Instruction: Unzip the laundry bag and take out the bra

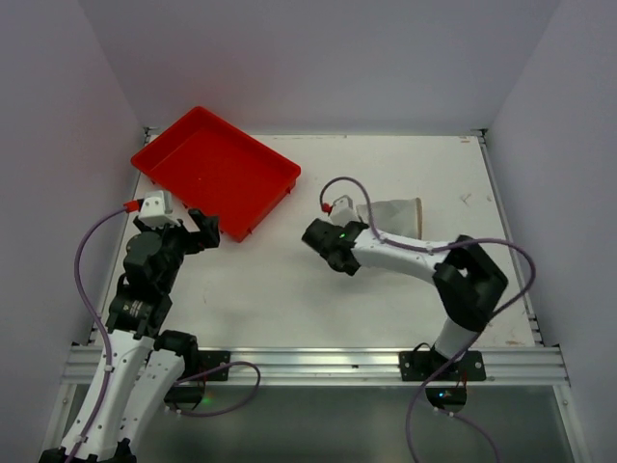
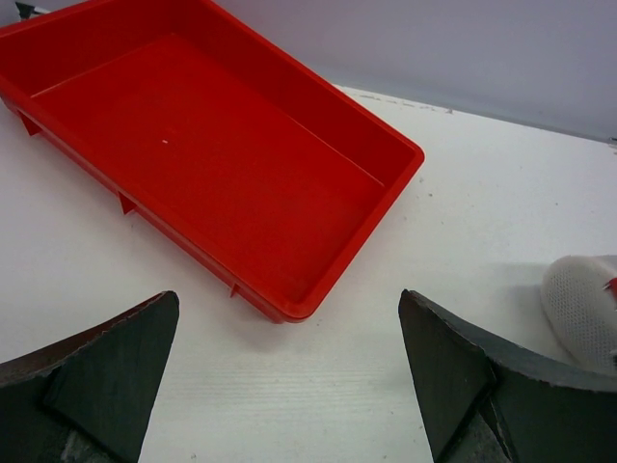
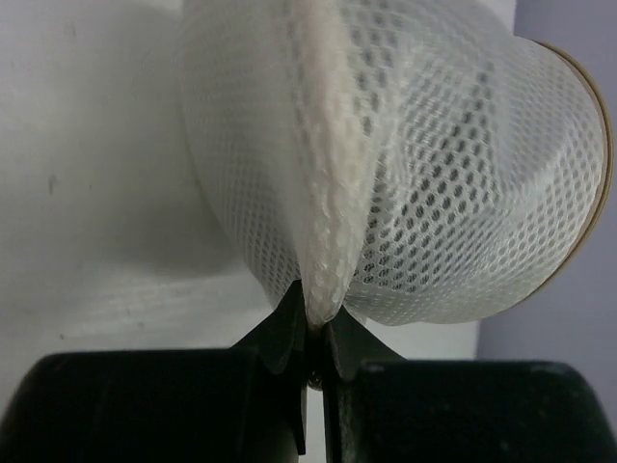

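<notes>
The laundry bag (image 1: 393, 212) is white mesh and lies on its side at the table's middle right. In the right wrist view the laundry bag (image 3: 434, 174) fills the frame, its thick stitched seam running down into my right gripper (image 3: 316, 323), which is shut on that seam. Seen from above, the right gripper (image 1: 359, 225) sits at the bag's left end. The bra is hidden. My left gripper (image 1: 195, 233) hangs open over bare table beside the red tray, nothing between its fingers (image 2: 116, 367). A bit of the laundry bag (image 2: 583, 304) shows at the right edge of the left wrist view.
A red rectangular tray (image 1: 217, 169) lies slanted at the back left, its near corner just beyond the left gripper (image 2: 289, 299); the red tray (image 2: 212, 145) holds nothing. White walls close in the table on three sides.
</notes>
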